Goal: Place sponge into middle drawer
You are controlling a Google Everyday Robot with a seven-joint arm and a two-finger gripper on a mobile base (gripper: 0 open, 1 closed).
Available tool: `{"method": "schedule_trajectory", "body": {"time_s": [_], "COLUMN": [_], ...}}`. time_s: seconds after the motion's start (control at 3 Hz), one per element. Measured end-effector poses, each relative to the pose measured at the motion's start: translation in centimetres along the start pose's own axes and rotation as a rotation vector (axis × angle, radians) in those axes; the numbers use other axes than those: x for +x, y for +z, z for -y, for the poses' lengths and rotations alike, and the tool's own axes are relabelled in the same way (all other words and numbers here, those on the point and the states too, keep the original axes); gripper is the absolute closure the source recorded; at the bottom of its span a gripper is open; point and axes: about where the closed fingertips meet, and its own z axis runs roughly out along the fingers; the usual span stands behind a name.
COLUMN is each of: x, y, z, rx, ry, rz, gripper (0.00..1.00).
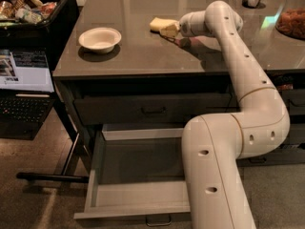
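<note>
The gripper [168, 30] sits just above the grey surface [143, 56], fingers closing at the right end of the pale yellow sponge [158, 24]; the middle drawer [138, 197] stands open below

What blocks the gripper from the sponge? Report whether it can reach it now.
Probably yes: the gripper is right at the sponge on the countertop, nothing lies between them, and the white bowl sits well to the side.

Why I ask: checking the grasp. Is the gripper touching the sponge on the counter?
Cannot tell. The camera view shows the gripper at one end of the sponge with no gap visible, but no plain contact either.
</note>
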Motion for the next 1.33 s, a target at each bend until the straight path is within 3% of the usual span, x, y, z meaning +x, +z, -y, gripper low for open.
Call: {"method": "schedule_trajectory", "body": {"time_s": [0.67, 1.0, 1.33], "x": [-1.1, -1.8, -1.7], "y": [-0.7, -3.0, -6.0], "z": [0.4, 0.6, 0.2], "rx": [-0.001, -0.038, -0.104], "ry": [-0.024, -0.053, -0.082], "rz": [0.047, 0.081, 0.083], "gripper": [0.89, 1.0, 1.0]}}
